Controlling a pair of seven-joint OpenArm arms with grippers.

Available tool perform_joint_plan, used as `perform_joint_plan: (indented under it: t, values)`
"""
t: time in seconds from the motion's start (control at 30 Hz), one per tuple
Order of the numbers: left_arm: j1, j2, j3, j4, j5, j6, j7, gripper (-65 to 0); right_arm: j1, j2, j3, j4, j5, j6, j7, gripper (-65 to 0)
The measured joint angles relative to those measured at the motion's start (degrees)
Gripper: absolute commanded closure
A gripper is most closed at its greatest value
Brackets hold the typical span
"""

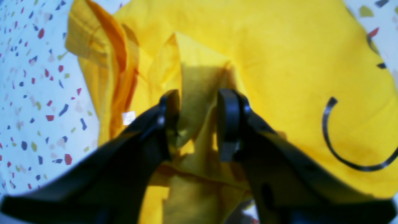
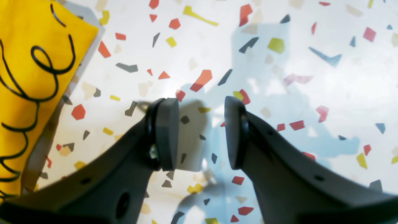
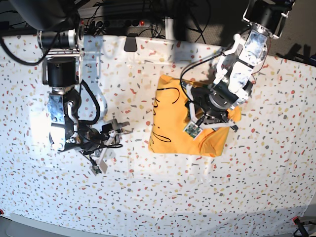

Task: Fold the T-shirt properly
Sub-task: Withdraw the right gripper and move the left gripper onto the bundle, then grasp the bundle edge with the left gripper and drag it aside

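Step in hand, as judged: the left arm is working a raised ridge of cloth on the T-shirt (image 3: 173, 118), which lies partly folded on the bench (image 3: 256, 192) just right of the centre of the base view. The black cursive lettering faces up along the garment's 9 o'clock side; the bunched, unfinished portion sits toward 3 o'clock, under the arm.

To do this step well, the pinch should take every layer of the ridge together, not the top ply alone, so the fold carries over as one sheet. The lift should be low and the travel straight, so the layers already laid flat are not dragged out of line. The loose sleeve or hem showing at 10 o'clock in the left wrist view should be tucked in, or it will spoil the fold's edge. Release should come only once the cloth lies flat.

Left gripper (image 1: 197, 124): jaws part-way apart, standing on either side of the upright ridge of yellow cloth. The fabric fills the gap and appears to touch both fingers (image 1: 228, 124). Whether the pinch is already firm cannot be told from these views.

Right gripper (image 2: 201, 137): jaws spread, nothing between them, hovering over bare speckled bench. It sits at the 9 o'clock side of the shirt, apart from it, with only the lettered edge showing at the left of its wrist view.
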Motion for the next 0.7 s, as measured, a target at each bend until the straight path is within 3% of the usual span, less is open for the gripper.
perform_joint_plan:
  t: [0.2, 0.37, 0.5, 0.7]
  values:
    - [-0.2, 0.0, 0.1, 0.4, 0.0, 0.0, 0.0, 0.0, 0.0, 0.0, 0.0, 0.0, 0.0, 0.0, 0.3, -24.4]
    - [-0.8, -0.2, 0.1, 4.2, 0.1, 0.1, 2.4, 0.0, 0.0, 0.0, 0.0, 0.0, 0.0, 0.0, 0.8, -24.4]
    - [-0.8, -1.4, 0.1, 9.1, -0.2, 0.1, 8.9, 0.0, 0.0, 0.0, 0.0, 0.0, 0.0, 0.0, 0.8, -24.4]
    - [-0.6, -6.9, 0.1, 14.0, -0.2, 0.1, 13.0, 0.0, 0.0, 0.0, 0.0, 0.0, 0.0, 0.0, 0.8, -24.4]
